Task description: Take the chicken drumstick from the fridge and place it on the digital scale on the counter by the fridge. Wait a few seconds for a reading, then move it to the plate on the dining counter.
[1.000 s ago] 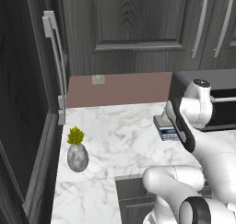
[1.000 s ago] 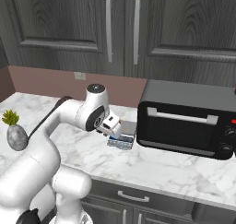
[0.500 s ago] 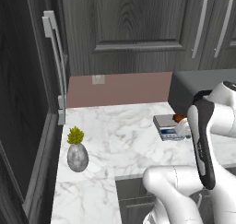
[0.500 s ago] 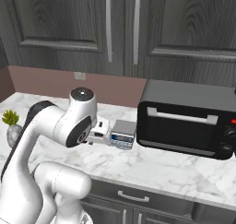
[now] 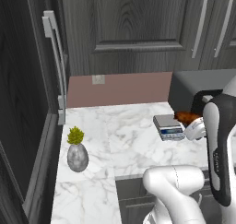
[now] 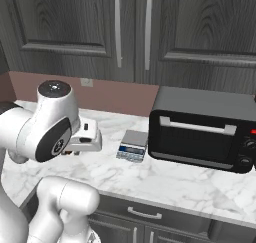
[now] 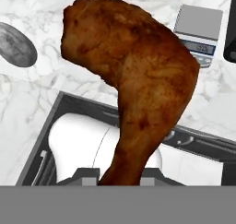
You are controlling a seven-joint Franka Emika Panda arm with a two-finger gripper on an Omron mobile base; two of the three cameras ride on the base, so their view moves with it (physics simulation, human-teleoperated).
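Claw (image 7: 120, 181) clamped on chicken drumstick (image 7: 133, 85), fingertips visible on either side of its thin end, digital scale (image 7: 199, 32) partly cut off

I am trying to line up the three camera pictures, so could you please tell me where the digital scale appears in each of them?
Left base view: the digital scale sits right of centre on the marble counter, beside the chicken drumstick.
Right base view: the scale is at centre, just left of the black toaster oven.
Hand view: the scale is at upper right, beyond the drumstick.
Shared landmark: the marble counter.
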